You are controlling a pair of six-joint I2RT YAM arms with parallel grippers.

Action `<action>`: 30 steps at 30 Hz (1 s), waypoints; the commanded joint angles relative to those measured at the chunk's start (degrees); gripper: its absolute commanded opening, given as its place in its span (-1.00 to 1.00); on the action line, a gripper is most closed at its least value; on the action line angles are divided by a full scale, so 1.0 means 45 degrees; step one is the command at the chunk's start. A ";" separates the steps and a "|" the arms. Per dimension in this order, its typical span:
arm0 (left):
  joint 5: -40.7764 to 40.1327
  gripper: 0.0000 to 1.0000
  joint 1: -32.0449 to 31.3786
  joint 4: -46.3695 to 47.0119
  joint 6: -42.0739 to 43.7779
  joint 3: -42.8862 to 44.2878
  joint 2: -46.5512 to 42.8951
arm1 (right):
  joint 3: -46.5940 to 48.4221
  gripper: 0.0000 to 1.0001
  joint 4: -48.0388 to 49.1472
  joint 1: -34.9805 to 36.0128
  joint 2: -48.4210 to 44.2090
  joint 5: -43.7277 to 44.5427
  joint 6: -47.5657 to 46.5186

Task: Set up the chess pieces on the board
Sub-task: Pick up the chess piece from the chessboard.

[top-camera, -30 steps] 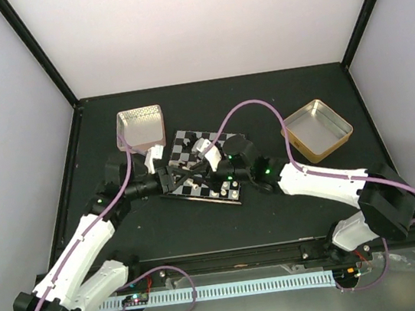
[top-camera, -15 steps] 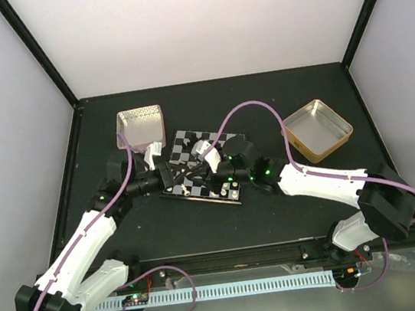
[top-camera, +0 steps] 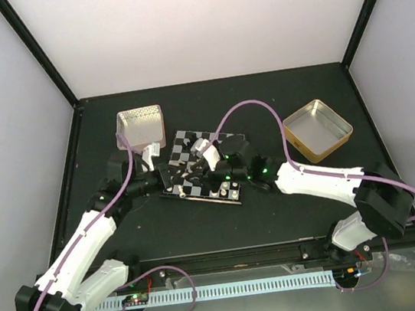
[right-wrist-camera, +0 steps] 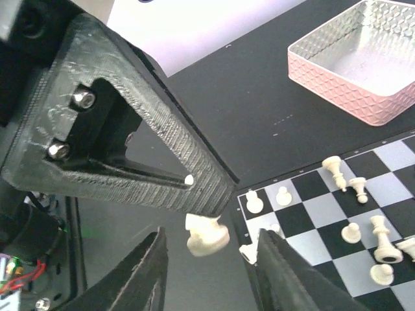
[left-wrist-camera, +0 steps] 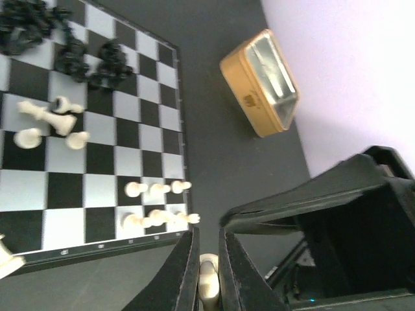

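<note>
The left hand (left-wrist-camera: 208,249) is keeping a white piece (right-wrist-camera: 206,234) clamped between its fingers, just off a corner of the board (left-wrist-camera: 65,188). Over the last second the left hand has drawn back a little, while the right hand (right-wrist-camera: 211,259) has stayed almost still. Its fingers are now standing apart on either side of that piece, no longer gripping. This looks like a handover just done: the right hand has let go and the left is taking the piece away. A few white pieces (left-wrist-camera: 155,217) are standing by that corner, others are lying toppled mid-board, and black pieces (left-wrist-camera: 65,45) are heaped at the opposite edge, so most of the setup is still waiting.
</note>
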 commanded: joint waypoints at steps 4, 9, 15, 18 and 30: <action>-0.4336 -0.97 0.0064 -0.2546 0.1320 0.0323 -0.0329 | 0.0407 -0.04 -0.0553 0.0064 0.0401 0.1195 0.1164; -0.7299 -0.97 0.0062 -0.4103 0.1374 0.0453 -0.0480 | 0.1428 -0.03 -0.2349 0.0123 0.1910 0.2575 0.1782; -0.9386 -0.97 0.0062 -0.5023 0.0678 0.0466 -0.0773 | 0.3775 -0.07 -0.4794 0.0373 0.4361 0.3611 0.2478; -1.0277 -0.97 0.0080 -0.5292 0.0381 0.0447 -0.1264 | 0.4439 -0.08 -0.4993 0.0642 0.5268 0.3555 0.2810; -1.1119 -0.95 0.0083 -0.5132 0.0229 -0.0128 -0.2542 | 0.7219 -0.10 -0.6952 0.1608 0.7718 0.5194 0.3295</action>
